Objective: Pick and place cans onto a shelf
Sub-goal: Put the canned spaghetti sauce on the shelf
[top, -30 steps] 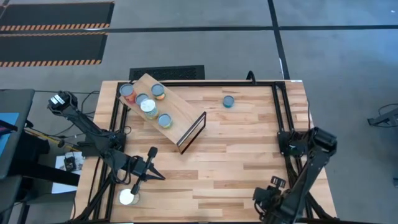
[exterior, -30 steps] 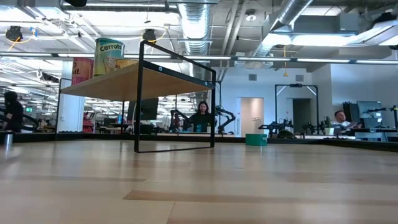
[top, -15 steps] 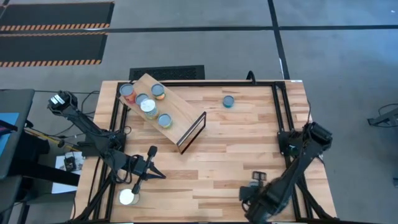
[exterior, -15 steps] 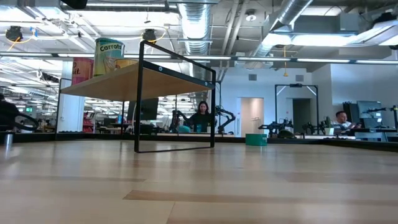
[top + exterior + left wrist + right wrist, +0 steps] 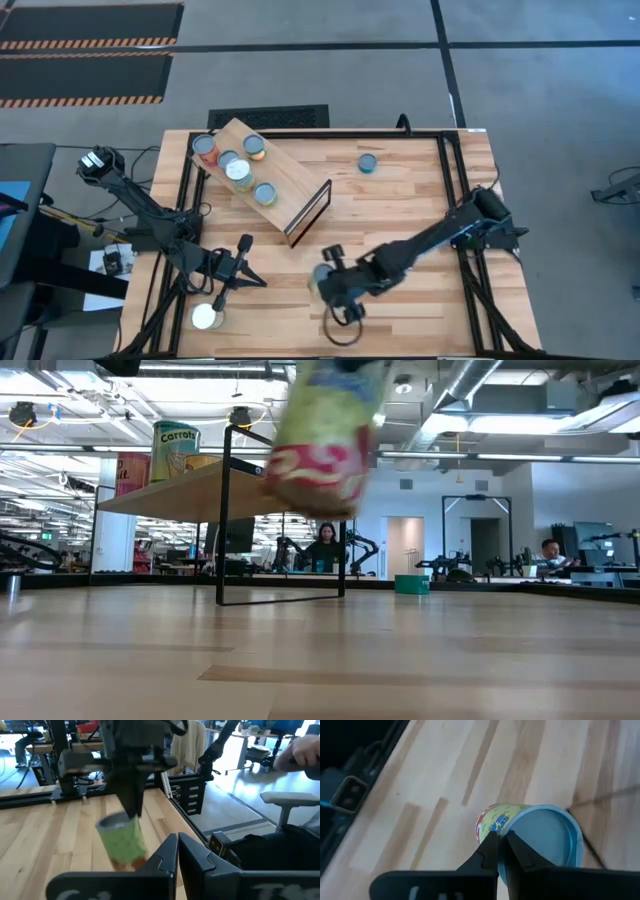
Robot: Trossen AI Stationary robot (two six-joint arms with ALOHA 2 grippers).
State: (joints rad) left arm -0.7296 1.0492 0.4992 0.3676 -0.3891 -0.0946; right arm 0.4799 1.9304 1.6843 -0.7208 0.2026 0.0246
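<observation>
My right gripper [image 5: 330, 283] reaches over the table's near middle and is shut on a can with a silvery-blue lid and a green, yellow and red side [image 5: 520, 837]; the can also shows in the low view [image 5: 322, 440] and in the left wrist view [image 5: 122, 840]. The wooden shelf [image 5: 285, 170] stands slantwise at the far left with several cans [image 5: 238, 173] on its top. A blue can [image 5: 368, 162] stands on the table at the far middle. My left gripper [image 5: 228, 288] waits shut at the near left, beside a white-lidded can [image 5: 207, 317]. My right gripper pinches the can's top rim [image 5: 496, 831] between its two fingers, which stand almost together at the lid's edge. The fingers [image 5: 134, 805] come from above, pointing down. The can hangs below them, a little tilted and clear of the table.
Black frame rails [image 5: 450, 170] run along the table's edges. Bare wood lies between the shelf's dark end panel [image 5: 310, 212] and the right rail. In the low view, people sit at desks in the room [image 5: 325, 545] beyond the table.
My right arm has swung from the table's near right corner toward the left, reaching the near middle. The can, unseen in the low view before, now hangs there, lifted and blurred.
</observation>
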